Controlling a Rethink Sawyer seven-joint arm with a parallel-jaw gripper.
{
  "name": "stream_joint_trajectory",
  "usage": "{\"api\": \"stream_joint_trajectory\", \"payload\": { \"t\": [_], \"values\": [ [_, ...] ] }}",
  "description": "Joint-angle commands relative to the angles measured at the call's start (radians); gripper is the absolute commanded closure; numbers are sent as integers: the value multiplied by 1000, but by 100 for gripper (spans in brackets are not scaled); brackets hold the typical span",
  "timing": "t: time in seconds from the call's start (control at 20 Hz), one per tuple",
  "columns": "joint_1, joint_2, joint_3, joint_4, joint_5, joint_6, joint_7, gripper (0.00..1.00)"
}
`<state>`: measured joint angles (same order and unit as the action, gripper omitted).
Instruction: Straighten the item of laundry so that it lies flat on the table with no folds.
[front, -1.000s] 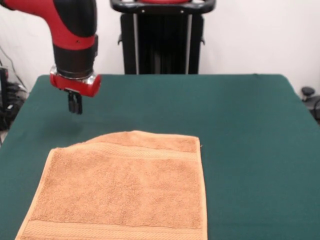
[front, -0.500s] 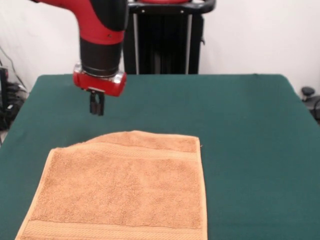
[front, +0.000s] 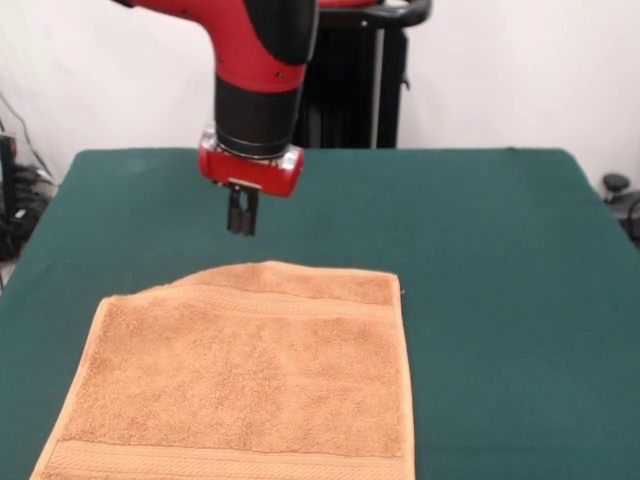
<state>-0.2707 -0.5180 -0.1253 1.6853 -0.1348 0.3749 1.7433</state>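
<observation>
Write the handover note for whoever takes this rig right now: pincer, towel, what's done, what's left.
Pincer: hangs above the table, just beyond the towel's far edge, holding nothing; shut.
Towel: lies on the near part of the table, mostly flat, near edge cut off by the frame.
Done: most of it is spread.
Left: the far edge looks uneven towards the left; straighten it.

You're looking at a lab or robot test room, not a home. A red and black industrial arm (front: 255, 60) hangs over a felt-covered green worktop (front: 480, 260). Behind stands a black metal stand (front: 340, 80) against a bare white wall (front: 500, 70); cables (front: 20, 190) trail at the left edge.
</observation>
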Motion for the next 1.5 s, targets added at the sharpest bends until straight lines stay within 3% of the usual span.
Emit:
{"api": "stream_joint_trajectory", "payload": {
  "t": [0.05, 0.35, 0.7, 1.1, 1.5],
  "values": [
    [83, 110, -6, 71, 117, -121, 355, 100],
    [106, 179, -6, 58, 185, -210, 352, 100],
    [198, 236, -56, 31, 300, -243, 355, 100],
    [287, 208, -106, 54, 418, -181, 341, 100],
    [289, 204, -88, 80, 469, -212, 305, 100]
  ]
}}
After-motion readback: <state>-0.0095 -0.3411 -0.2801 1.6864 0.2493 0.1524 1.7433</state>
